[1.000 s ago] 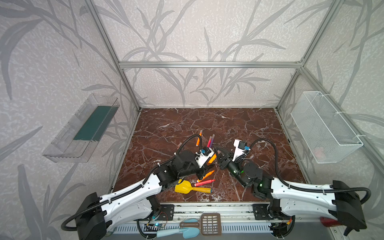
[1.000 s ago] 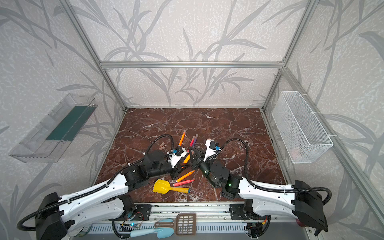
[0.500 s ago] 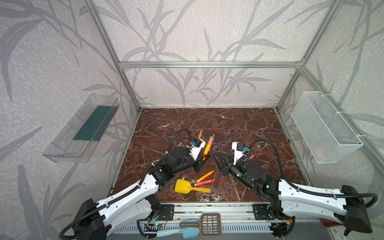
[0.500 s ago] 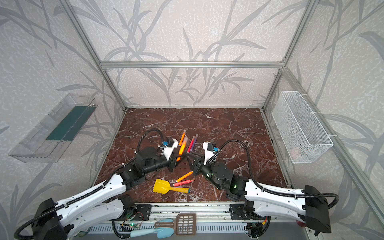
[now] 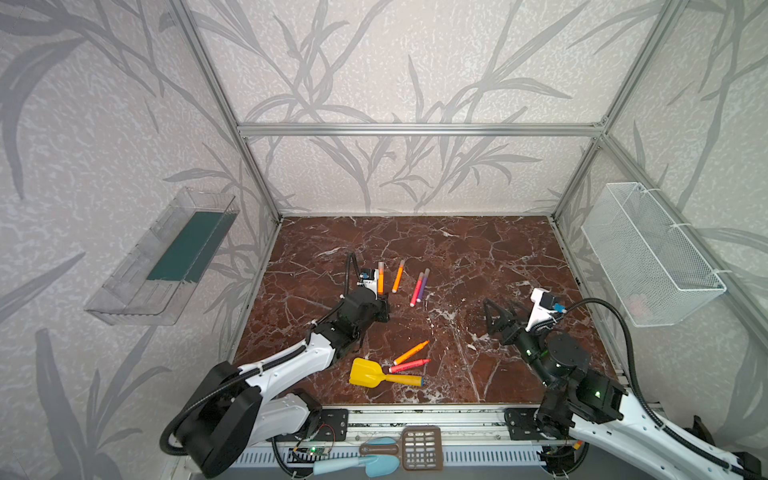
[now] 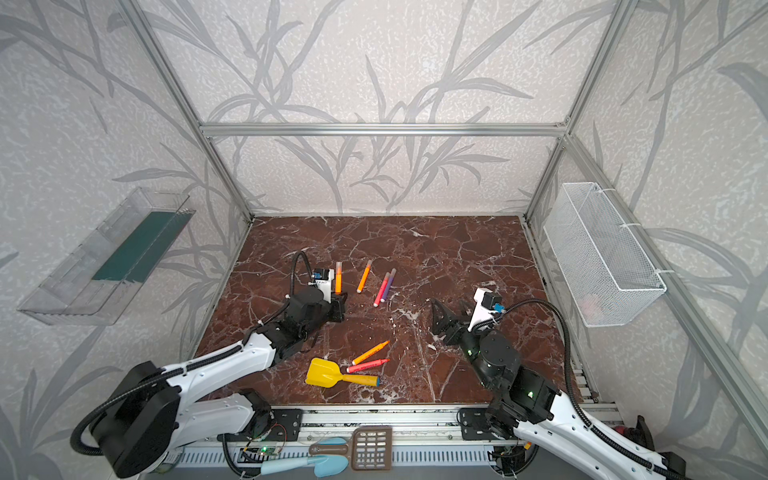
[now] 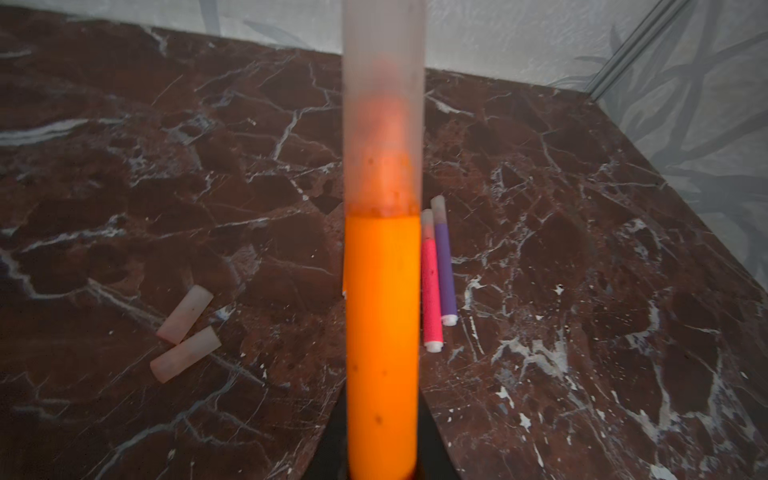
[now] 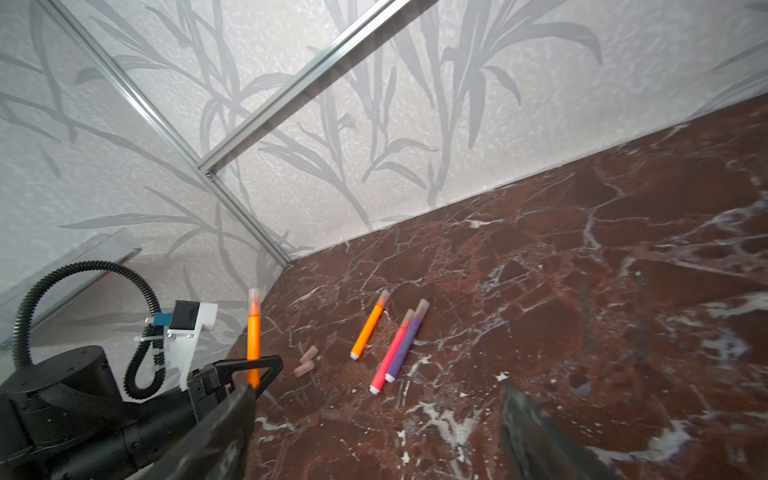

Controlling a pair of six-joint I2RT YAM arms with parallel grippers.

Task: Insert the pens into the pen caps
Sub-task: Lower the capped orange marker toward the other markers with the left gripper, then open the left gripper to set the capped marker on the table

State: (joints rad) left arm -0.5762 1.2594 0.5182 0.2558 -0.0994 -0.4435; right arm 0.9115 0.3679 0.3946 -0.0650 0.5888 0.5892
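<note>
Marble table (image 5: 478, 249), and your right claw (image 5: 500, 309) has just sprung wide, empty. Your left claw (image 5: 381, 298) stays clamped on the orange pen (image 7: 381, 332), cap (image 7: 382, 104) now seated. Two loose caps (image 7: 185, 358) lie just beside it.

Pale walls (image 5: 374, 62) papered with grey bamboo leaves rise on three sides, braced by aluminium bars (image 5: 415, 129). The floor (image 5: 478, 249) is dark red marble, veined white. A clear plastic shelf (image 5: 133, 291) hangs on one wall, a white wire basket (image 5: 648, 257) opposite.
</note>
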